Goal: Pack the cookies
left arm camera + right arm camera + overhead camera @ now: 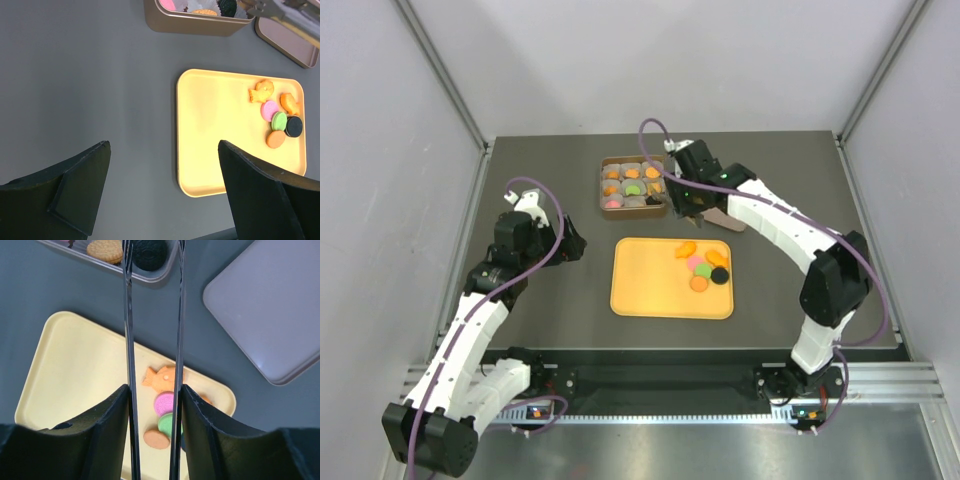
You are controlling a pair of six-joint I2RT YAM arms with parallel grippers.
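Several cookies (705, 263) lie at the right end of the yellow tray (650, 285): orange fish shapes (261, 91), a pink disc (270, 110), a green one (279, 120), a black one (294, 126) and an orange one (275, 138). More cookies sit in paper cups in the brown box (632, 186). My right gripper (688, 200) (155, 387) is part open around metal tongs (129, 315), whose blades reach up toward the box edge (165, 275); nothing shows between them. My left gripper (575, 243) (164, 145) hangs open and empty left of the tray.
The box's lid (270, 305) lies upside down on the table, right of the box and partly under my right arm. White walls enclose the dark table on three sides.
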